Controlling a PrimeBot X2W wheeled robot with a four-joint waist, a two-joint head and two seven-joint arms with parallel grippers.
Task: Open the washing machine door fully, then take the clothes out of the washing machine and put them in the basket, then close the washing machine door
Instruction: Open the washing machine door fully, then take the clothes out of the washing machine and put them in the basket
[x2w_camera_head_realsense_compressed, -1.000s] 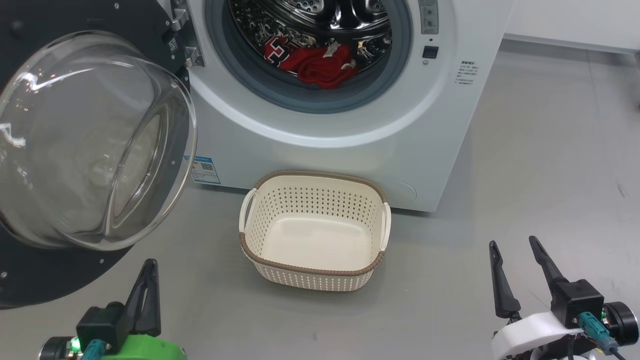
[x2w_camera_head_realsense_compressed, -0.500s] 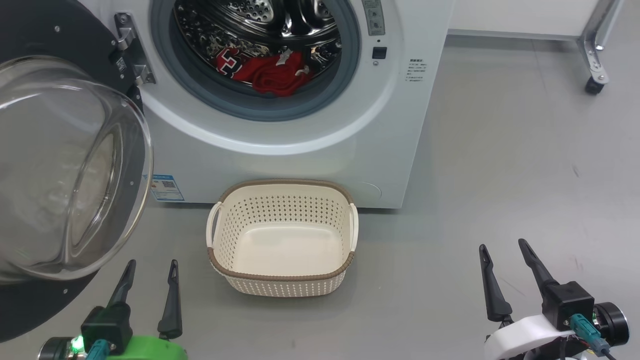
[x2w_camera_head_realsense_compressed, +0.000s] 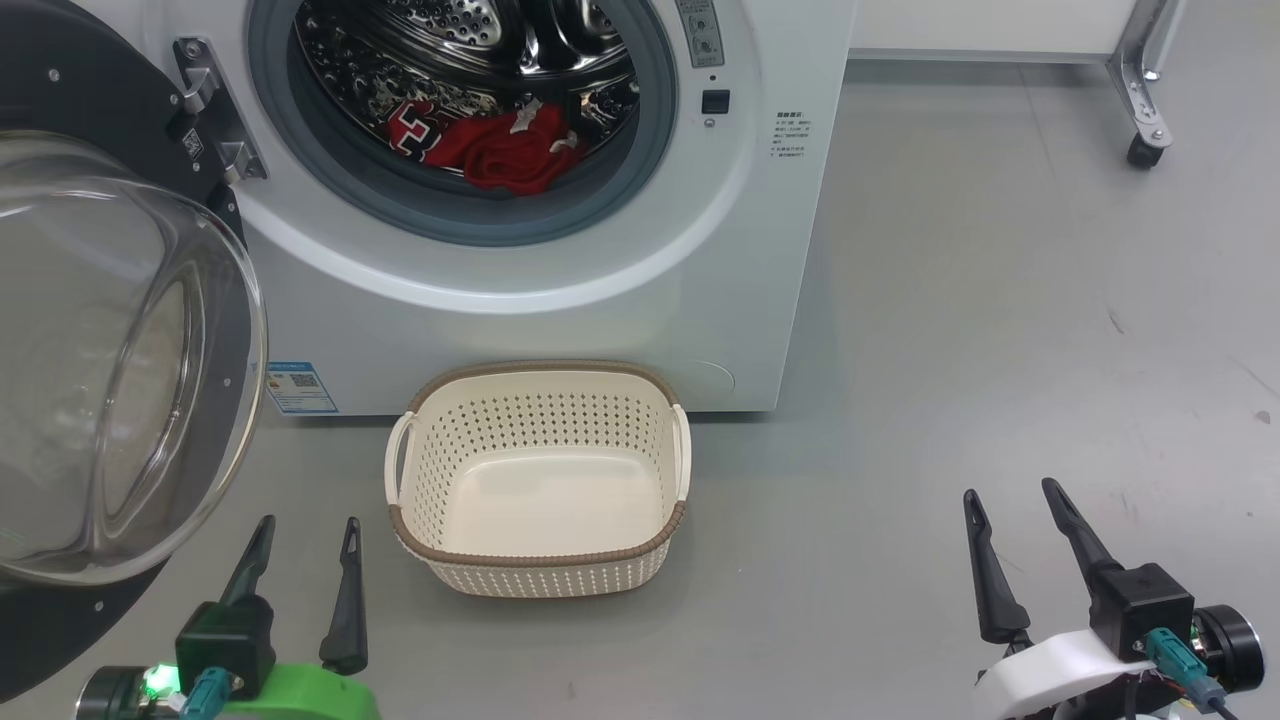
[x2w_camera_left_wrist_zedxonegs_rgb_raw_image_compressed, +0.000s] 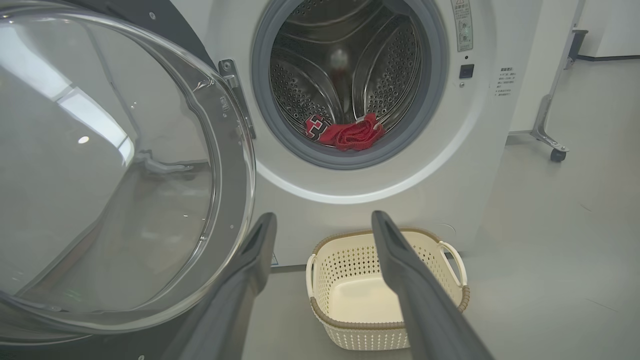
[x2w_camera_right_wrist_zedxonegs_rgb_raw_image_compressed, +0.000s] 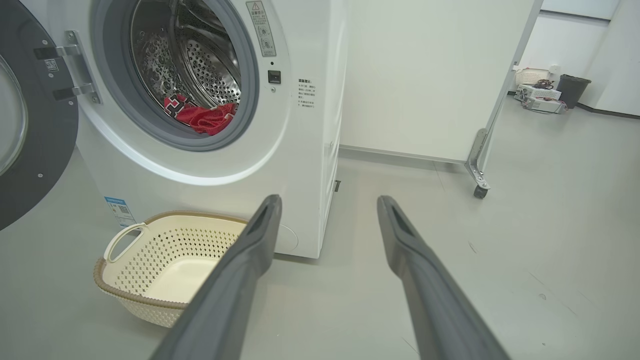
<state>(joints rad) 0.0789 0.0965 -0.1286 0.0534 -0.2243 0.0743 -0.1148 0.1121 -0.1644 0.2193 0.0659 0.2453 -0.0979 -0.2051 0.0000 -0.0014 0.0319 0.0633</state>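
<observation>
The washing machine door is seen swung wide open at the left of the washing machine, hung on its metal hinge, with the clear glass bowl bulging out from the black ring. The round opening is left uncovered, and the clothes are seen as a red heap lying low at the front of the steel drum, just behind the grey gasket; a dark numeral edged in white is shown at the heap's left end, and small white parts are seen on top. The basket is set upright on the grey floor, just in front of the machine and below the opening, and its bare cream bottom is shown. A small blue label is stuck low on the machine's front, near the basket's left handle. The left gripper is held low, between the door and the basket, its two dark fingers spread apart and closed on nothing. The right gripper is held over bare floor, well apart from the basket and the machine, its fingers likewise spread with nothing between them. A metal leg on a caster is seen on the floor beyond the machine's right side.
</observation>
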